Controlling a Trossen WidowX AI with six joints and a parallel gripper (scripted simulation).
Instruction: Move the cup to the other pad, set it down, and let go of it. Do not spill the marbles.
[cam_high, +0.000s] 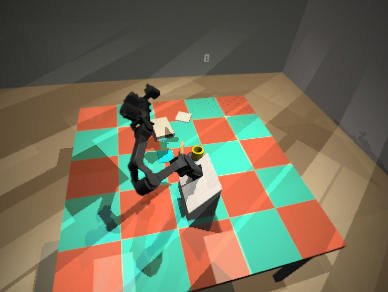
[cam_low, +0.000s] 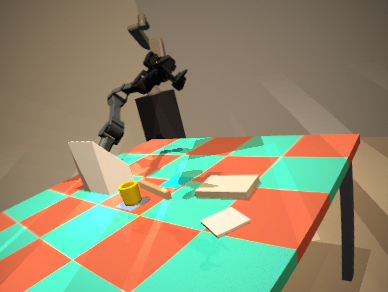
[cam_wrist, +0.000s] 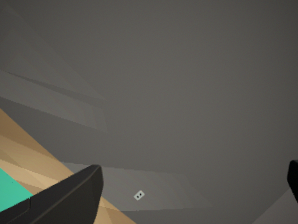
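A yellow cup (cam_high: 197, 152) (cam_low: 130, 193) stands upright on a pale blue pad (cam_low: 143, 201), next to a beige wedge block (cam_high: 201, 189) (cam_low: 97, 167). I cannot see any marbles inside it. A second, bright blue pad (cam_high: 164, 157) (cam_low: 173, 181) lies a little further in on the table. My gripper (cam_high: 151, 92) (cam_low: 179, 79) (cam_wrist: 196, 173) is open and empty. It is raised high above the table, far from the cup. In the wrist view it faces the grey wall, and neither the cup nor a pad shows there.
A short wooden stick (cam_high: 182, 147) (cam_low: 155, 189) lies between the cup and the bright blue pad. A thick beige slab (cam_high: 162, 127) (cam_low: 228, 186) and a thin white tile (cam_high: 183, 116) (cam_low: 225, 220) lie on the checkered table (cam_high: 280, 220) (cam_low: 150, 245).
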